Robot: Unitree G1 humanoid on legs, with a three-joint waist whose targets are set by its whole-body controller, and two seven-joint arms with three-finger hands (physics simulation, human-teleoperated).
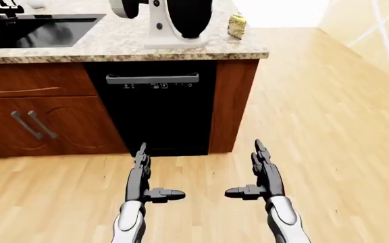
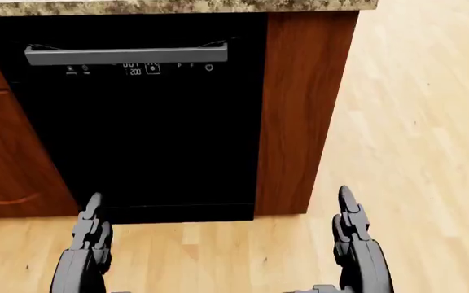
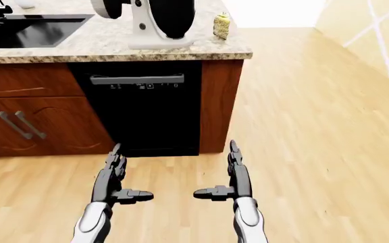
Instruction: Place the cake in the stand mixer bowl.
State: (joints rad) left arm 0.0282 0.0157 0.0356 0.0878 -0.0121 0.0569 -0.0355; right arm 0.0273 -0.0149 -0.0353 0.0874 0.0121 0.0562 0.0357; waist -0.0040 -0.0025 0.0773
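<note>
The cake (image 1: pixel 236 26), a small pale yellow-brown lump, sits on the granite counter (image 1: pixel 113 45) near its right corner, just right of the one white-and-black stand mixer (image 1: pixel 171 23). Both hands hover low over the wood floor (image 1: pixel 329 131), well apart from it: the left hand (image 1: pixel 144 179) and right hand (image 1: pixel 262 177) have fingers extended, thumbs pointing inward, holding nothing. One black dishwasher (image 1: pixel 152 109) stands below.

Two dark robot hands held out low, both empty.

The dark grey three-finger left hand (image 1: pixel 142 177) and the dark grey three-finger right hand (image 1: pixel 263 174) are side by side and well apart. The fingers of each are straight and point upward in the view, and the thumbs point inward toward each other. The forearms (image 1: pixel 128 225) are roughly parallel.
</note>
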